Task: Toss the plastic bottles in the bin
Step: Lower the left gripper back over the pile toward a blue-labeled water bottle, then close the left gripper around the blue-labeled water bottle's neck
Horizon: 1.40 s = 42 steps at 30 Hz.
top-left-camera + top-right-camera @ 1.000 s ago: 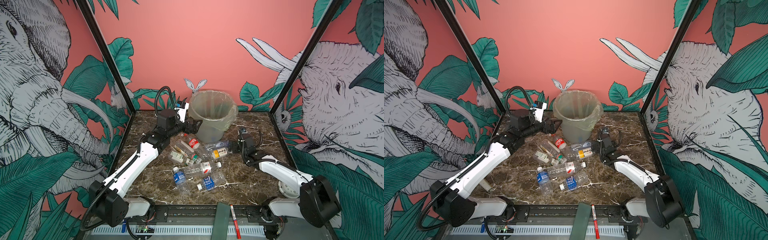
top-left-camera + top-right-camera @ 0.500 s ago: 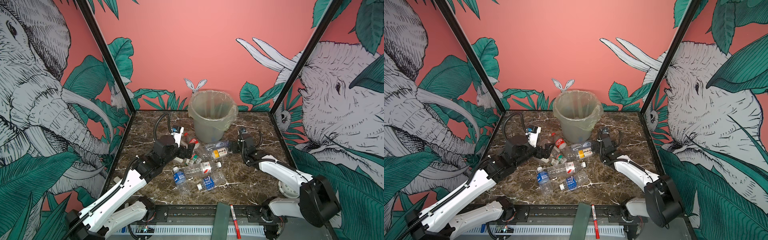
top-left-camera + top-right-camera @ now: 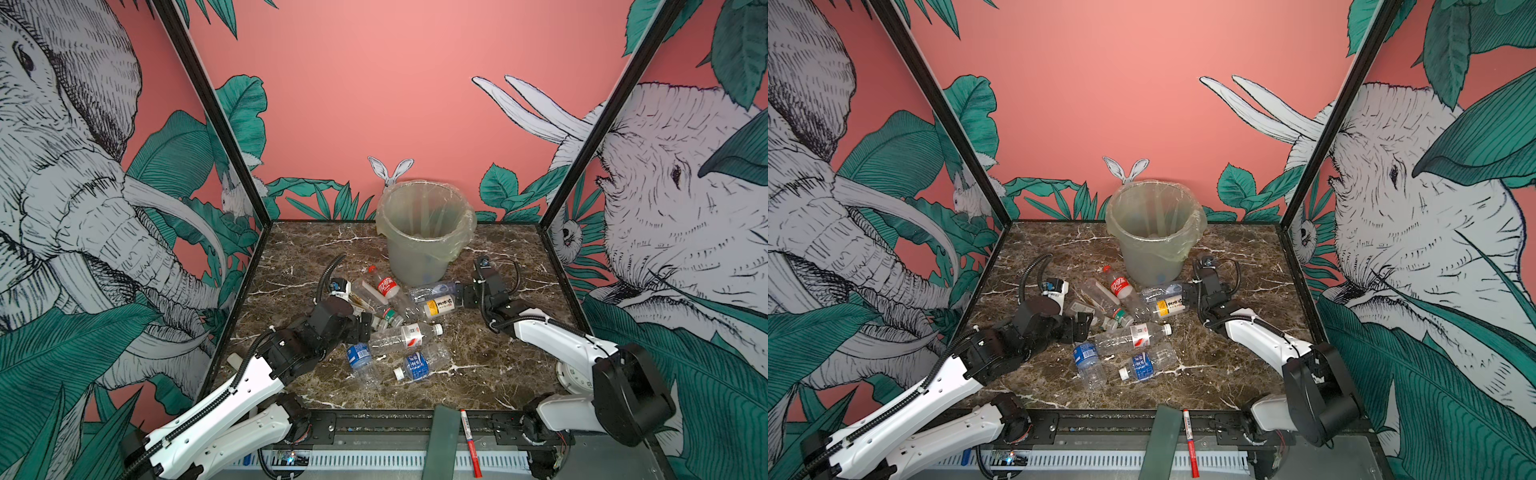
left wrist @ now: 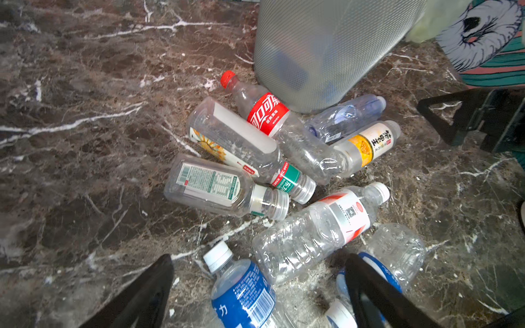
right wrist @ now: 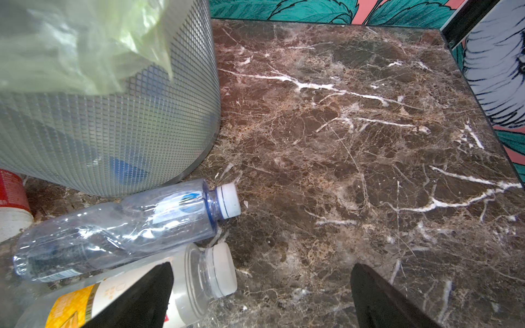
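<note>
On the table [image 3: 498, 357], at the near-left edge of the heap of plastic bottles [image 3: 385, 287], the left hand [image 4: 258, 257] is spread wide and holds nothing. A blue-labelled bottle [image 4: 244, 292] lies between its fingers [image 4: 147, 295], cap pointing away from the hand. A red-and-white-labelled bottle [image 4: 326, 224] lies just beyond it. At the heap's far-right side the right hand [image 5: 261, 265] is equally wide and empty. A yellow-labelled bottle [image 5: 199, 272] has its white cap just inside one finger. Next to it lies a bluish clear bottle [image 5: 119, 227], just beside the foot of the bin [image 5: 113, 127]. The bin stands upright behind the heap.
</note>
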Tool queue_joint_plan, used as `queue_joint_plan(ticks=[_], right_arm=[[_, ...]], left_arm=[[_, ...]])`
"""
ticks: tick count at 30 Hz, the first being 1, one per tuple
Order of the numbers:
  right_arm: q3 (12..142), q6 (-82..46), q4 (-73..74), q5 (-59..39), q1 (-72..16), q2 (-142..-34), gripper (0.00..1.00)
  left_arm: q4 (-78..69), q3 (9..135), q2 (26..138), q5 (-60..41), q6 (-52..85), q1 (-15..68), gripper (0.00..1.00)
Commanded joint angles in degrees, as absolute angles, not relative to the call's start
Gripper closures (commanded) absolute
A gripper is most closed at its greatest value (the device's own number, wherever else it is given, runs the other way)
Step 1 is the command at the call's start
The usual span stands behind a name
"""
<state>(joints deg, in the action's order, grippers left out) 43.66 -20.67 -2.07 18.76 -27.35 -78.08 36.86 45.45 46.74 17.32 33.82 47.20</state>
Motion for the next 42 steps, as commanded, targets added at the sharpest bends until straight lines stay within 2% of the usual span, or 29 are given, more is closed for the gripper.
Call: queue_joint_plan(ticks=[1,23,42], right_arm=[[44.99,-21.28,-2.33,18.63,-27.30,-78.55,0.00],[45.26,-21.27,-3.04,18.81,-27.27,-78.21,0.01],[45.44,-21.45,-3.25,18.81,-27.22,-78.48,0.01]], left_arm=[[41.03,43.83,46.26,18.73,39.80,47.86,0.06],[39.68,34.47,49.71,17.69,57.78,57.73,0.09],[34.87,28.42,51.80,15.15,63.52,59.41,0.10]])
